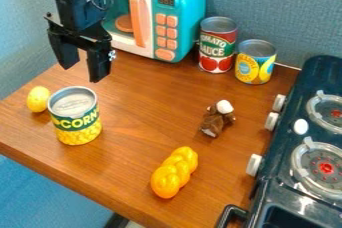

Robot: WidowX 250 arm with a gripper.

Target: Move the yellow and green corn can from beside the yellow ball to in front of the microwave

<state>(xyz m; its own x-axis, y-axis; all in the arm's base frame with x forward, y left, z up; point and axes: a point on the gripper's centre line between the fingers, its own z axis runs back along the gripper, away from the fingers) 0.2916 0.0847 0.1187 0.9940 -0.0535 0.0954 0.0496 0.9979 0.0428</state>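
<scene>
The table (133, 177) below the claw (83, 67) looks like smooth, glossy wood; the can (75, 117) beneath it has a metal rim and a paper label.

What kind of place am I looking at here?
It looks like a play kitchen set up on a wooden table, probably for trying out a robot arm: there's a teal toy microwave, a stove with burner rings, and a corn can beside a small yellow object.

The open black gripper (85, 70) hangs above a wooden surface (143, 107), near a corn can (74, 116) and a yellow lemon-like toy (38, 99). Behind stand a teal toy microwave (162, 19), a tomato sauce can (217, 45) and a yellow-labelled can (255, 62). A small brown plush (216, 120) and an orange-yellow braided piece (174, 172) lie left of the stove (308, 147).
</scene>
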